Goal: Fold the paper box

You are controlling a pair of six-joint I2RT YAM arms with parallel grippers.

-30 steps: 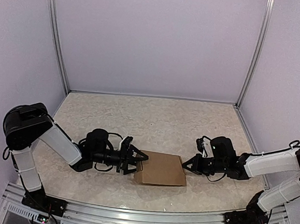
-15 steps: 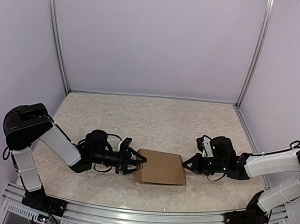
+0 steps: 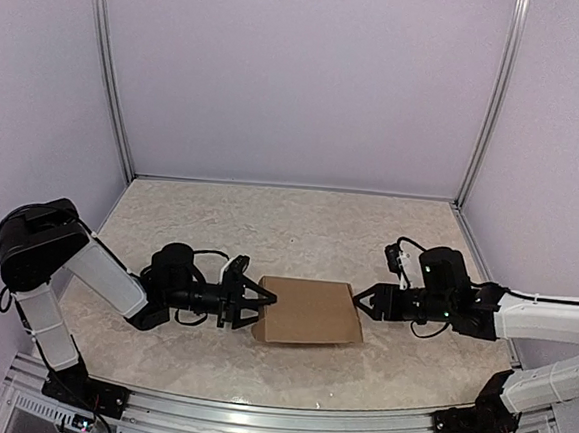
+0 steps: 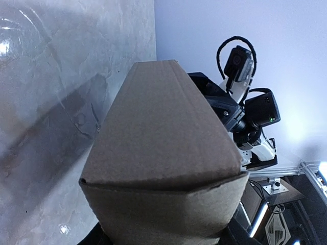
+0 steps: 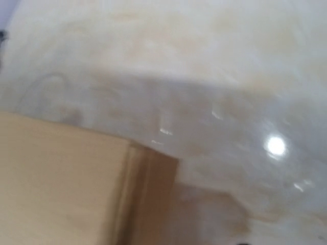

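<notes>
Two hands flank plain brown cardboard paper box (image 3: 307,313) at centre of worktop (image 3: 298,237): left hand (image 3: 258,307) grasps left end; right hand (image 3: 360,300) at right end, grip unclear. Step likely closing end flaps. Next: tuck flap squarely, box steadied.

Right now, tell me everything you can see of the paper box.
The paper box is plain brown cardboard, unmarked, already folded into a small closed oblong. It lies lengthwise between the two arms, on or just above the marbled table, towards the near edge. In the left wrist view, its near end shows a flap bowing outward. The left gripper clasps that left end. The right gripper sits open at the right end, contact unclear.
</notes>
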